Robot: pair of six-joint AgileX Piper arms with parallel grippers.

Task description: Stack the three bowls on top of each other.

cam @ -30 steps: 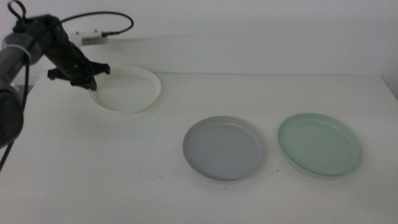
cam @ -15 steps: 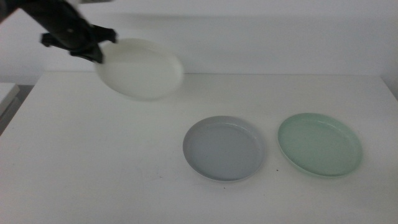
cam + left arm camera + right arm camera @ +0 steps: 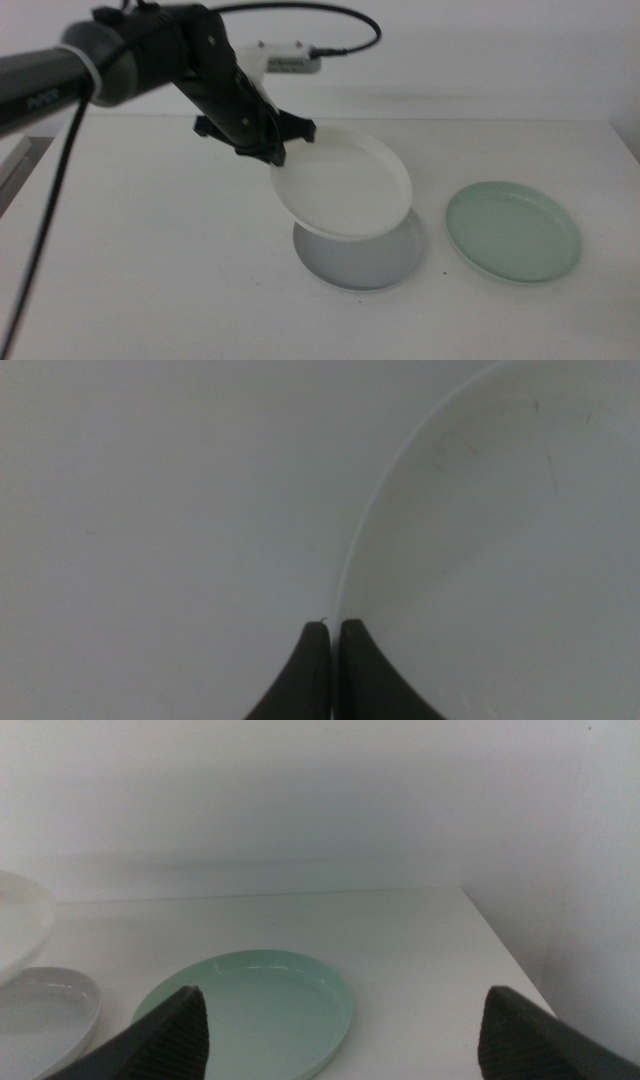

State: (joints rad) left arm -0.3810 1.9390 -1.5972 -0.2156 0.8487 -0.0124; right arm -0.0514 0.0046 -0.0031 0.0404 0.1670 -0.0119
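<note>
Over grey bowl [image 3: 360,262] | our left gripper [image 3: 272,143] pinches white bowl [image 3: 343,183] rim, tilted, airborne | mint bowl [image 3: 513,231] beside grey, apart | right gripper [image 3: 340,1020] jaws wide, away from mint bowl

One bowl [image 3: 345,183] held above another [image 3: 360,262] — third [image 3: 513,231] rightward.

The round white plastic bowl [image 3: 345,193] looks smooth, with a soft shine and faint scuff marks inside. The round pale grey plastic bowl [image 3: 360,262] and the round mint green plastic bowl [image 3: 513,231] have the same smooth, half-glossy finish. The white table top [image 3: 150,280] looks matt. The left gripper [image 3: 268,148] is matt black.
</note>
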